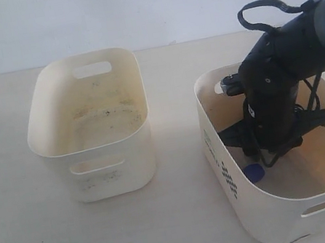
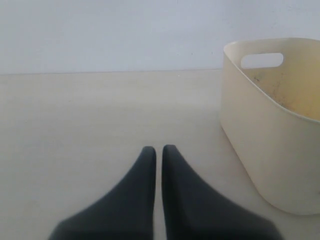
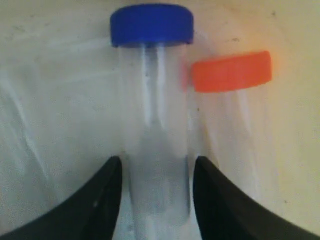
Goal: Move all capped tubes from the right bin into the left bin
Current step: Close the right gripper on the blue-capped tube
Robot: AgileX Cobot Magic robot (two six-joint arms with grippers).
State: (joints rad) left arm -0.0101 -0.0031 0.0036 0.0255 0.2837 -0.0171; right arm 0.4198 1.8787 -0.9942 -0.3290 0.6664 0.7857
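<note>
Two capped tubes lie side by side on the floor of the right bin [image 1: 253, 218]: a blue-capped tube [image 3: 152, 100] and an orange-capped tube [image 3: 231, 71]. My right gripper [image 3: 156, 162] is lowered into that bin and stands open, one finger on each side of the blue-capped tube's clear body with a thin gap on both sides. In the exterior view only the blue cap [image 1: 253, 172] shows below the arm. The left bin [image 1: 95, 164] holds no tubes that I can see. My left gripper [image 2: 159, 149] is shut and empty, well above the table beside the left bin [image 2: 260, 140].
The right arm [image 1: 285, 70] and its cables fill much of the right bin and hide part of its floor. A strip of bare table [image 1: 181, 156] separates the two bins.
</note>
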